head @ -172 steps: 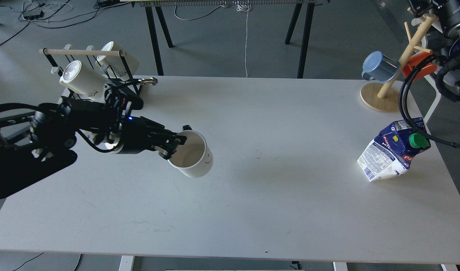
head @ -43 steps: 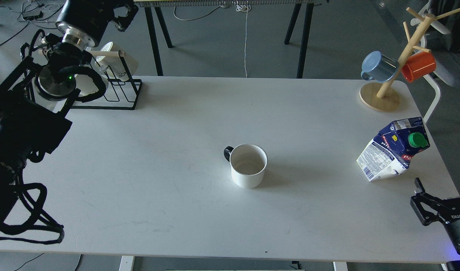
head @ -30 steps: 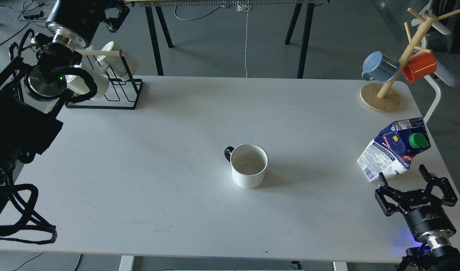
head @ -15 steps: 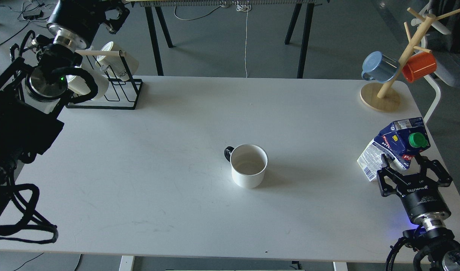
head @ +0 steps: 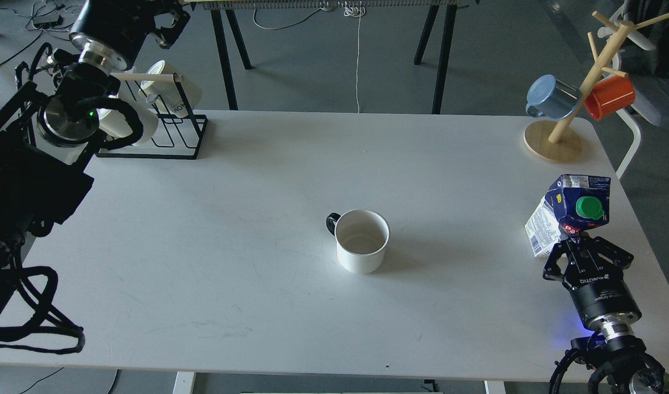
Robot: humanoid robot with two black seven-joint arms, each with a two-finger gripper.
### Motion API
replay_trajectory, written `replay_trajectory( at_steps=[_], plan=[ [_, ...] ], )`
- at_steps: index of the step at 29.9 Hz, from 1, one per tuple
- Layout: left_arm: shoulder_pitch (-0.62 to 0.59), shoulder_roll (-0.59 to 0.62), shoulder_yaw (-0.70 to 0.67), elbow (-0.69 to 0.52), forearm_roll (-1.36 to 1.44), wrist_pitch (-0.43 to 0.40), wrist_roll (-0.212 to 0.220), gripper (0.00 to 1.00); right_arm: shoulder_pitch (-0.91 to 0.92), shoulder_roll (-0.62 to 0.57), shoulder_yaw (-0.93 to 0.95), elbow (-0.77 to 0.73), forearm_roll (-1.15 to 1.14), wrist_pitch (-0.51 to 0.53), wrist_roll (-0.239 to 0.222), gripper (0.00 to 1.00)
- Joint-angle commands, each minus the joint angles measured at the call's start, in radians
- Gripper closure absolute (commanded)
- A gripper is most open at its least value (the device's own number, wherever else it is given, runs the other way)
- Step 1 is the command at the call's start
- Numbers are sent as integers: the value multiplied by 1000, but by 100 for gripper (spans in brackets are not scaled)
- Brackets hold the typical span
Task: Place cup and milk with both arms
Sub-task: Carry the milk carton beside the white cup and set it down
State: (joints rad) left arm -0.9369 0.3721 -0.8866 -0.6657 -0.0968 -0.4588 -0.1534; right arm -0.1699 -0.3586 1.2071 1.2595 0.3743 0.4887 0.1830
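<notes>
A white cup (head: pixel 362 241) with a black handle stands upright in the middle of the white table (head: pixel 230 219). A blue and white milk carton (head: pixel 565 198) with a green cap is near the table's right edge, standing upright. My right gripper (head: pixel 583 249) reaches in from the lower right and is shut on the carton's near side. My left arm is raised at the far left, away from the cup. Its gripper (head: pixel 167 19) is dark at the top edge, and its fingers cannot be told apart.
A black wire rack (head: pixel 165 137) with white cups stands at the back left, partly behind my left arm. A wooden mug tree (head: pixel 553 142) with a blue mug (head: pixel 551 98) and an orange mug (head: pixel 608 97) stands at the back right corner.
My right gripper has moved up to the milk carton and closed on its near side. The carton has turned and shifted a little. The left arm has let go of the cup in the middle of the table and moved up and away.
</notes>
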Motion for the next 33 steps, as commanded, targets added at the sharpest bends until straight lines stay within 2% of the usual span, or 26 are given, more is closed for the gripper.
replay_trajectory(
  at_steps=[1, 5, 9, 16, 22, 30, 33],
  plan=[
    [0, 1, 0, 0, 2, 0, 0, 0, -36, 12, -3, 95, -3, 0, 0, 93],
    [-2, -2, 1, 0, 2, 2, 1, 0, -45, 27, -69, 178, -5, 0, 7, 93],
    [-13, -7, 35, 5, 14, 5, 0, 0, -36, 76, -139, 198, -32, 0, 7, 93],
    [-14, -10, 44, 14, 15, 5, 0, 0, -8, 197, -207, 176, -146, 0, 7, 92],
    [-11, -10, 44, 14, 15, 5, -2, 0, 55, 282, -245, 77, -150, 0, 7, 92],
    [-10, -7, 44, 14, 15, 5, -2, 0, 55, 293, -247, 49, -150, 0, 9, 89],
    [-10, -7, 44, 14, 17, 5, -2, 0, 55, 293, -247, 51, -150, 0, 9, 85]
  ],
)
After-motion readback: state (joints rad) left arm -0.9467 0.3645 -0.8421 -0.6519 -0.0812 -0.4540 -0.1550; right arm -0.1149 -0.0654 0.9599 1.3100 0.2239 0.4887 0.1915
